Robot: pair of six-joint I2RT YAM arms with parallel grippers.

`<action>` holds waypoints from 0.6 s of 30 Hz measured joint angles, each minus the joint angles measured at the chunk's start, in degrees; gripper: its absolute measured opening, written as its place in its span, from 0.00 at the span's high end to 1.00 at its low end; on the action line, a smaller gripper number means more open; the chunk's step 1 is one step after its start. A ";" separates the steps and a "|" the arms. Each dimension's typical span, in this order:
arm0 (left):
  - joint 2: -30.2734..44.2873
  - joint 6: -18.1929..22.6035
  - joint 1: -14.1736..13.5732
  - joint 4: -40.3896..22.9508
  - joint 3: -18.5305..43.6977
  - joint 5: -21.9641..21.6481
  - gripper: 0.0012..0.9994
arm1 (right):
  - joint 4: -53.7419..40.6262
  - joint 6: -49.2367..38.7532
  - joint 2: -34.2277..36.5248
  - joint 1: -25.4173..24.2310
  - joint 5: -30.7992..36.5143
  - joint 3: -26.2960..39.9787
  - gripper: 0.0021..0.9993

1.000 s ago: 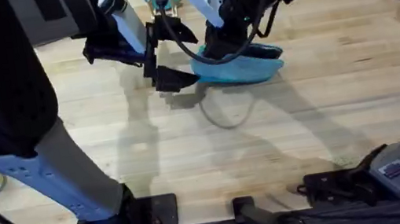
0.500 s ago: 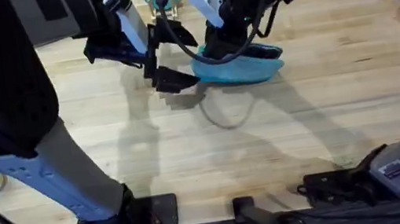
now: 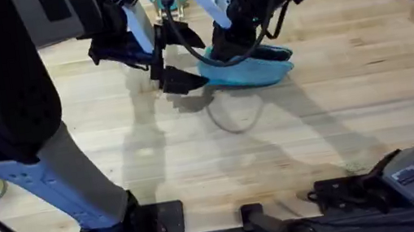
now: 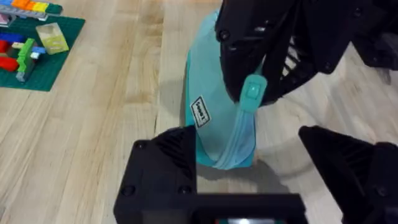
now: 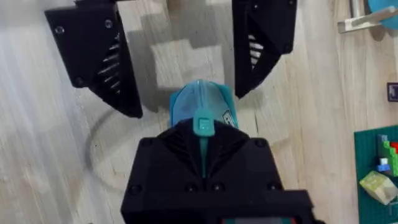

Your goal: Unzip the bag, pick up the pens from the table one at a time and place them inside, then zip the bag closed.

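My right jaws (image 5: 200, 146) are clamped on the bag's (image 3: 254, 72) zipper, the pale pull tab (image 4: 252, 92) standing just in front of them on the seam. My left jaws (image 4: 249, 180) stand apart, one to each side of the bag's near end, not yet touching the fabric. To do this step well, I judge that my left jaws should close on that end and hold it steady in the air while my right draws the tab straight along the seam — no lifting, or the soft pouch will bunch and the slider will bind.

The bag hangs above the tabletop. Its long axis runs from my left jaws away under my right, the rounded end pointing at my left, zipper on top. From overhead the arms cover much of it, so whether the zip has travelled at all I can't tell. The pens are not something I can pick out here.
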 joint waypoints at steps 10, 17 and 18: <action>0.00 -0.28 0.00 0.02 0.00 0.00 0.01 | 0.00 0.00 0.00 0.00 0.00 0.00 0.97; 0.00 -0.42 0.00 0.42 0.00 0.00 0.01 | 0.00 0.00 0.00 0.00 0.00 0.00 0.97; 0.00 -0.42 0.00 0.42 0.00 0.00 0.01 | 0.00 0.00 -0.02 0.00 0.00 0.00 0.97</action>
